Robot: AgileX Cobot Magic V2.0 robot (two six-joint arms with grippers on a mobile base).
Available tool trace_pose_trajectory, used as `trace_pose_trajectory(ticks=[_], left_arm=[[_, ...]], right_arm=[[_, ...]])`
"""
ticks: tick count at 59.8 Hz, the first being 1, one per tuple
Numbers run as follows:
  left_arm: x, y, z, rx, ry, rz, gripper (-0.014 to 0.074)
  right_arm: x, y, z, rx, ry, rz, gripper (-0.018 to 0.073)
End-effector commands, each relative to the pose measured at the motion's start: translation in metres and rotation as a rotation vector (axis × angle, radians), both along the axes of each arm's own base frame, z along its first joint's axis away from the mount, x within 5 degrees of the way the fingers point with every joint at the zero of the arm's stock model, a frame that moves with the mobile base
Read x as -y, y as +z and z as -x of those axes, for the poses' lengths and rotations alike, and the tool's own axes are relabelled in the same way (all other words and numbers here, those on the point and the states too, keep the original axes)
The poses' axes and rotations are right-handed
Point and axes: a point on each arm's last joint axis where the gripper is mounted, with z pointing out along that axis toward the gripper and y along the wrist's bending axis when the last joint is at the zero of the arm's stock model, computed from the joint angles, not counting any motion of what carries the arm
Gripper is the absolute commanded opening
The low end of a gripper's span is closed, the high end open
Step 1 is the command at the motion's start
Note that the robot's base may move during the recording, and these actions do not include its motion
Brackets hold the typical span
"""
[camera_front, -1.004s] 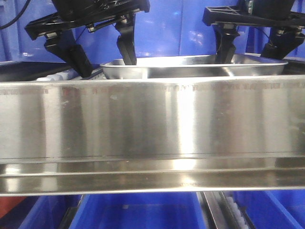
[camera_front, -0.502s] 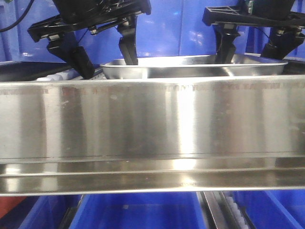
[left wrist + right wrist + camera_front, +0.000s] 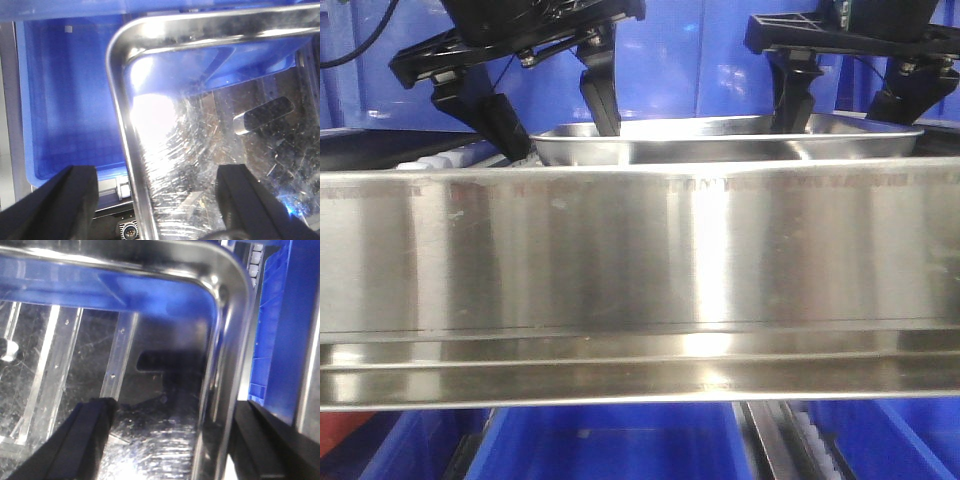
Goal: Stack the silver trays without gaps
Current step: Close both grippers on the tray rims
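Silver tray [image 3: 720, 146], left jaws wide open astride its rim, right jaws likewise

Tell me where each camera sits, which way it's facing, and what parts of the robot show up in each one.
Front: behind the rail, facing forward at the tray; both arms' jaws hang over it, open.
Left wrist: on the left arm, looking down at the tray's left corner and a bin; left jaws straddle the rim.
Right wrist: looking down at the right corner; right jaws straddle the rim.
All three share the tray.
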Motion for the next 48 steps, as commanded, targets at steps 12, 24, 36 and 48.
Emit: trace_pose_trajectory(ticks=[12, 24, 36, 48], left_arm=[[0.005, -0.012, -0.002, -0.05, 0.009, -0.004, 0.0391], [0.008, -0.018, -0.003, -0.068, 0.01, 0.001, 0.0391], [0.009, -0.017, -0.004, -0.061, 0.011, 0.006, 0.0388], [0.009, -0.017, -0.003, -0.067, 0.011, 0.006, 0.0013]], right_arm=[[0.001, 0.003, -0.003, 0.027, 0.001, 0.008, 0.038], [0.001, 0.003, -0.003, 0.029, 0.001, 0.007, 0.0314], [0.001, 0.003, -0.003, 0.029, 0.001, 0.007, 0.0227], [0.001, 0.003, -0.003, 0.029, 0.001, 0.007, 0.0059]])
